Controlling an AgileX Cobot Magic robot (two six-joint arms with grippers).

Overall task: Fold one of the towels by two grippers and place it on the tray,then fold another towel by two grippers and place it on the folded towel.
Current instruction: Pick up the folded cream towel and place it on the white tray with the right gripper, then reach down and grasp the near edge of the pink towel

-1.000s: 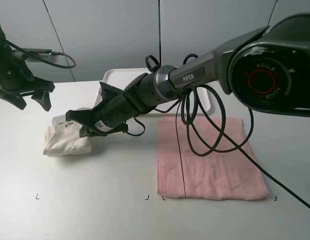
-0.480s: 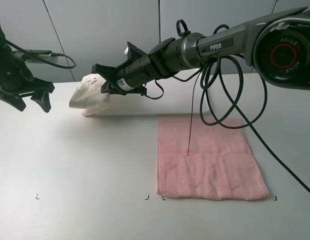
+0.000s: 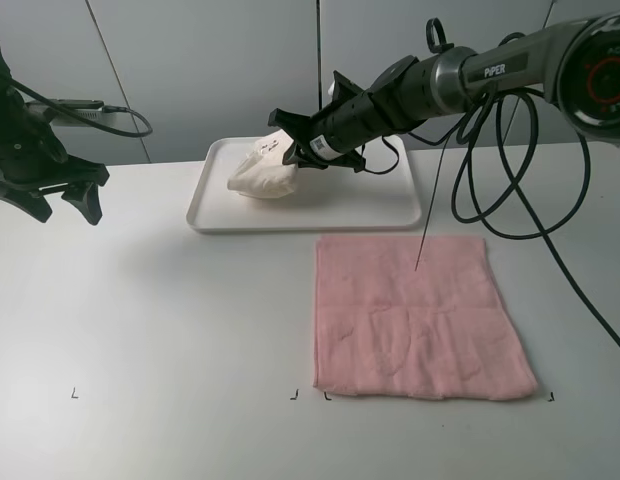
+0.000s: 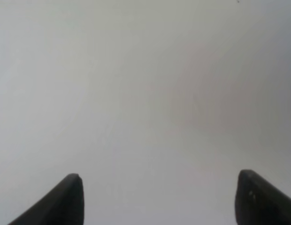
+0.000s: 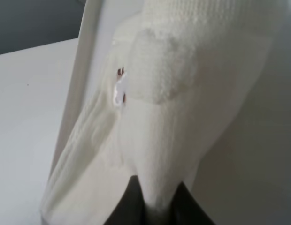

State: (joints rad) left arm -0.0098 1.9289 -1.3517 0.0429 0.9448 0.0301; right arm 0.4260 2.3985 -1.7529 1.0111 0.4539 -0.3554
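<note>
Cream towel [image 3: 262, 172]: bundled on left half of tray [image 3: 390, 208], pinched tight by right gripper [image 3: 293, 150].
Left gripper [image 3: 65, 205]: spread wide, empty, far left.
Release: settle it flat on tray before opening.

Tag [image 5: 118, 90] print — unreadable, left gripper [image 4: 159, 199] cut off by edge

The bundled terry towel [image 3: 258, 178] is cream, the flat square terry towel [image 3: 415, 315] pale pink, the rectangular plastic tray [image 3: 355, 203] white.
</note>
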